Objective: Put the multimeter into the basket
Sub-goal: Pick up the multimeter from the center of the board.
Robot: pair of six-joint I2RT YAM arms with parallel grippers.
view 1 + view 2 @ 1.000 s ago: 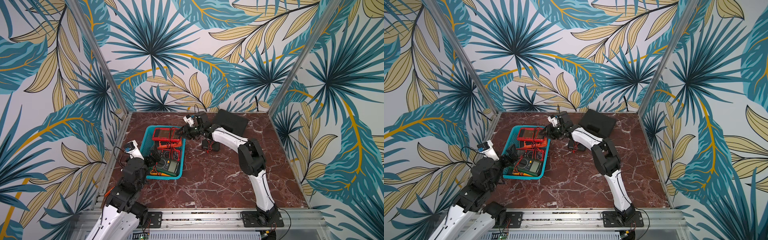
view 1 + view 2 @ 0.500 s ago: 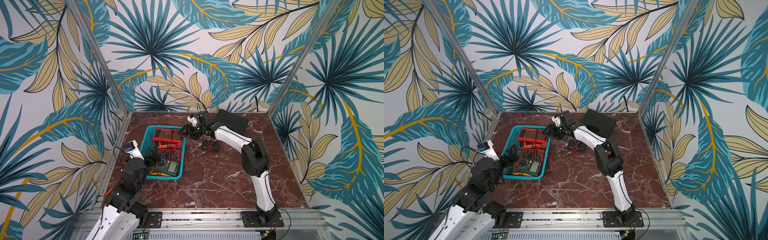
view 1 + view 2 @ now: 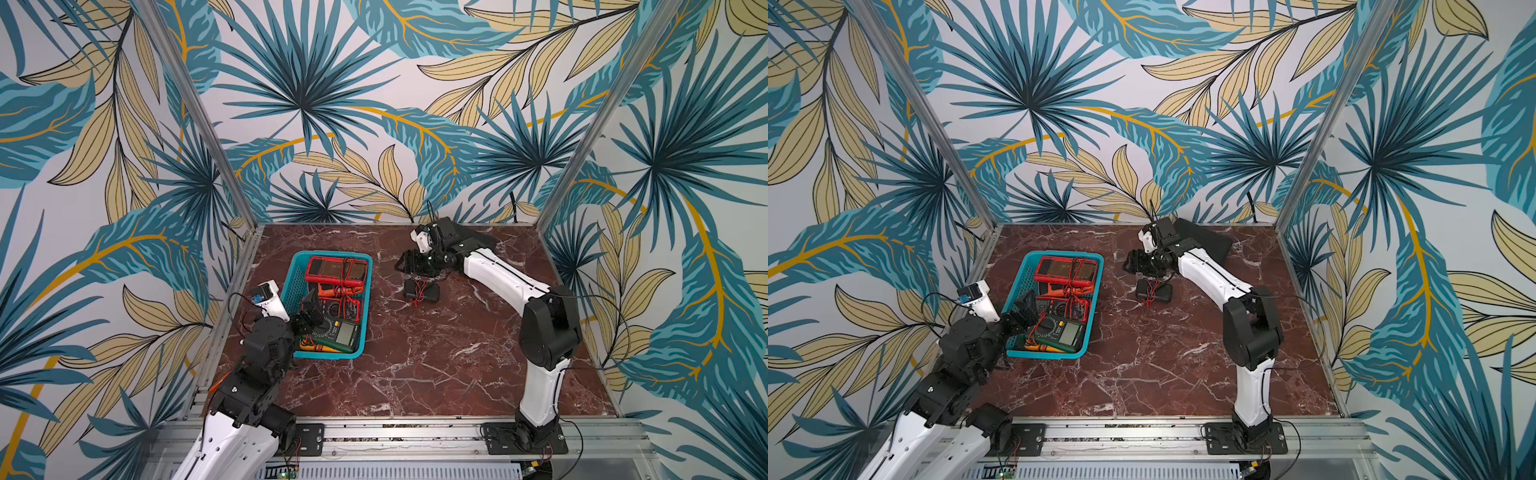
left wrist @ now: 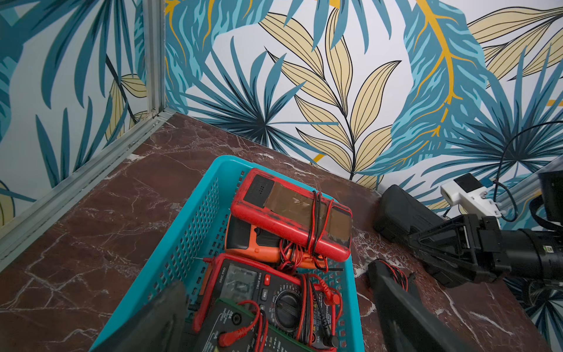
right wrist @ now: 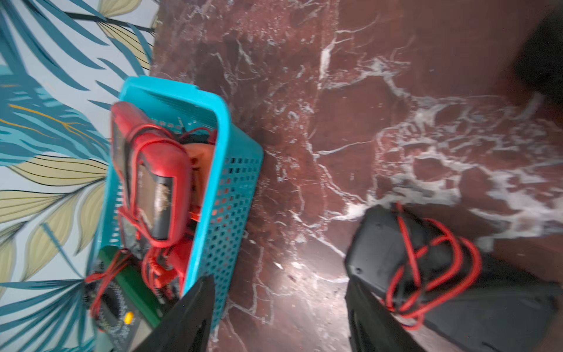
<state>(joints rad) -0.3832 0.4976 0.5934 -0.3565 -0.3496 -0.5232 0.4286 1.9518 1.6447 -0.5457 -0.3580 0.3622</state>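
Jaws newly apart, right gripper (image 3: 404, 264) apparently empty

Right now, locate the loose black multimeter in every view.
In a top view: black multimeter near centre, right of the basket.
In a top view: black multimeter near centre.
Left wrist: black multimeter just outside the basket wall.
Right wrist: black multimeter, apart from the basket.
Shared landmark: the basket.

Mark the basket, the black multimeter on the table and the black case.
basket (image 3: 293, 286): a top view, mesh side wall.
black multimeter (image 3: 430, 293): a top view, middle of its body.
black case (image 3: 1208, 243): a top view, upper face.
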